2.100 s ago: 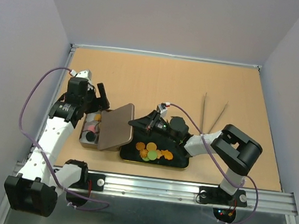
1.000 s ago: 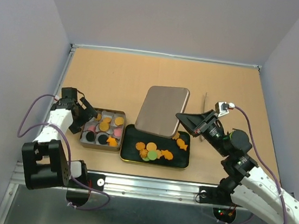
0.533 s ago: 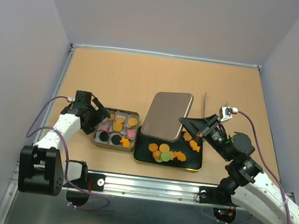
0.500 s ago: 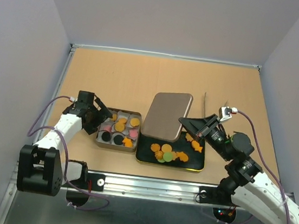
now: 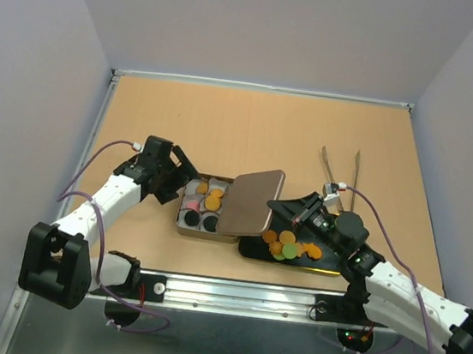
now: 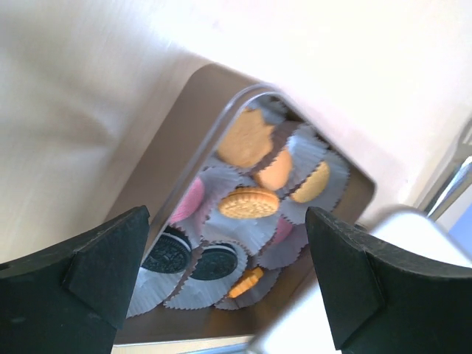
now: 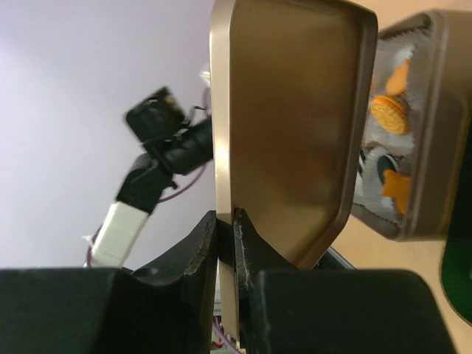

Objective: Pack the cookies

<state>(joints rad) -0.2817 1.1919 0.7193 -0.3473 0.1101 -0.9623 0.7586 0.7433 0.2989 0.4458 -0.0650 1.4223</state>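
Note:
Several cookies (image 5: 203, 206) sit in paper cups inside an open metal tin (image 5: 185, 228). More cookies (image 5: 290, 246) lie on a black tray (image 5: 253, 250) to its right. My right gripper (image 5: 274, 208) is shut on the rim of the tin's tan lid (image 5: 251, 200) and holds it tilted over the tin's right half. In the right wrist view the gripper (image 7: 225, 221) pinches the lid (image 7: 295, 125) on edge, with the tin (image 7: 424, 199) beyond. My left gripper (image 5: 183, 179) stands open at the tin's left end. The left wrist view shows its fingers (image 6: 103, 273) wide apart above the cookies (image 6: 249, 202).
A pair of metal tongs (image 5: 338, 168) lies on the table behind the tray. Grey walls close in the table on the left, back and right. A metal rail (image 5: 247, 298) runs along the near edge.
The tin and the black tray have shifted right. My left gripper moved right with the tin. My right gripper brought the lid down and left, over the tin's right half.

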